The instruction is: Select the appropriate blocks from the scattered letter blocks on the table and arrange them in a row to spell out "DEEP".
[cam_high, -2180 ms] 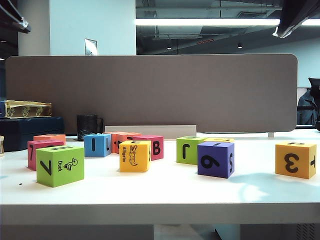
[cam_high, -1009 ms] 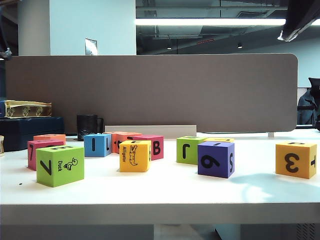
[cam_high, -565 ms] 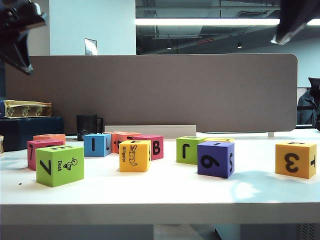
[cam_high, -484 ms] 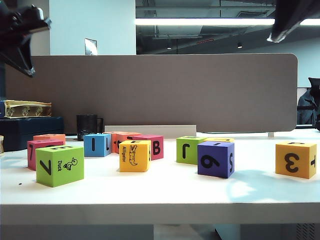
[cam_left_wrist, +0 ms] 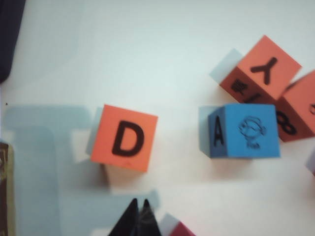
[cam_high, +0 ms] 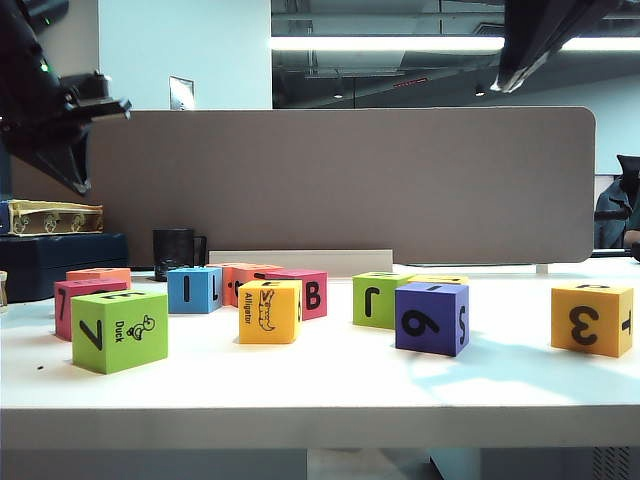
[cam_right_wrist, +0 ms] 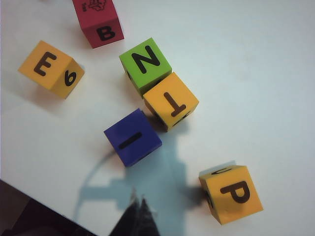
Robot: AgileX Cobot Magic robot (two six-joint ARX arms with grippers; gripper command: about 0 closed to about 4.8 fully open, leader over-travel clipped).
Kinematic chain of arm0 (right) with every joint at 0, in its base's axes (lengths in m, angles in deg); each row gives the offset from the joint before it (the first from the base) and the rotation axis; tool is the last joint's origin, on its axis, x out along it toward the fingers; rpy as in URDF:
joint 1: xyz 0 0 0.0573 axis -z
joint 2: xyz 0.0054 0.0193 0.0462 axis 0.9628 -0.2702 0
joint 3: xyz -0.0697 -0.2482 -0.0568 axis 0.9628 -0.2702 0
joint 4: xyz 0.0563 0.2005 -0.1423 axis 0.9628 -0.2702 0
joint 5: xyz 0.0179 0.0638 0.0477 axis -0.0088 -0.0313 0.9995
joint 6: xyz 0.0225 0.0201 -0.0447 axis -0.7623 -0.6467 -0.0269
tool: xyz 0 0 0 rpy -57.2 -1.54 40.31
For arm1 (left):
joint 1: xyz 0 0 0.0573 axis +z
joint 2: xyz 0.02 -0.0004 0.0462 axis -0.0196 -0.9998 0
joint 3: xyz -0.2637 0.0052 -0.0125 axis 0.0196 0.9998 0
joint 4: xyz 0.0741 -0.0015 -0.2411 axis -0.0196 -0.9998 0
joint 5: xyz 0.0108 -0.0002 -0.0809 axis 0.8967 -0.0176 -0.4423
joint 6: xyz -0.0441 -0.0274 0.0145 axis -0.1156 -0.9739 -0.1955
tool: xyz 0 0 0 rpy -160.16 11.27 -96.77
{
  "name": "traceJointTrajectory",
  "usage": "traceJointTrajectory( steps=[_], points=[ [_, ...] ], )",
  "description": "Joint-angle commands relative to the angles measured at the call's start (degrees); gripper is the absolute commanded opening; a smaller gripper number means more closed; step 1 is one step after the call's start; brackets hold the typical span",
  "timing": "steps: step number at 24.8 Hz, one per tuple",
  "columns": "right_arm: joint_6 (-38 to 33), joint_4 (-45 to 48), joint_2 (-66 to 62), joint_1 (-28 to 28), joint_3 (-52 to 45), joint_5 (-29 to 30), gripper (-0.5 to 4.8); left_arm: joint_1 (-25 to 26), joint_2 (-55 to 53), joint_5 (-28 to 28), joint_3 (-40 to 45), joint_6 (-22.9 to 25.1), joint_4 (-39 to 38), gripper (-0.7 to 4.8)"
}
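Observation:
Letter blocks lie scattered on the white table (cam_high: 320,395). The lime green block (cam_high: 120,330) with 7 and Duck stands front left, and an orange block (cam_high: 98,275) sits behind it. The yellow Alligator block (cam_high: 268,311) is centre, the yellow-orange 3 block (cam_high: 590,318) far right. My left gripper (cam_high: 78,182), shut and empty, hangs high at the left. Its wrist view shows the tips (cam_left_wrist: 139,201) just short of the orange D block (cam_left_wrist: 125,137). My right gripper (cam_high: 502,84), shut and empty, hangs high at the right. Its tips (cam_right_wrist: 139,200) are above bare table between the P block (cam_right_wrist: 232,192) and the E block (cam_right_wrist: 49,66).
Blue (cam_high: 195,290), pink B (cam_high: 305,293), green (cam_high: 380,300) and purple 6 (cam_high: 432,318) blocks stand mid-table. A black mug (cam_high: 177,253) and a dark box (cam_high: 55,262) sit at the back left, before a brown partition (cam_high: 320,180).
Both arms have swung down and inward from the upper corners. The left gripper now shows more fully at the upper left. No block has moved.

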Motion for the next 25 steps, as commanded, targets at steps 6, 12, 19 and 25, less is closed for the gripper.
traceJointTrajectory(
  steps=[6,12,19,25],
  points=[
    [-0.04,0.57,-2.40,-0.04,1.88,2.45,-0.02,-0.11,-6.34,2.43,-4.96,2.36,3.37,2.30],
    [-0.04,0.48,-2.43,-0.04,1.88,2.45,-0.01,-0.11,-10.54,2.43,-6.62,3.87,4.81,3.14],
    [-0.04,-0.44,-2.73,-0.04,1.88,2.49,-0.01,-0.02,-14.71,4.55,-6.60,6.54,5.66,3.15],
    [-0.04,-2.16,-2.75,-0.04,1.88,2.47,-0.02,0.07,-16.70,6.05,-6.60,7.04,6.75,3.18]
  ],
)
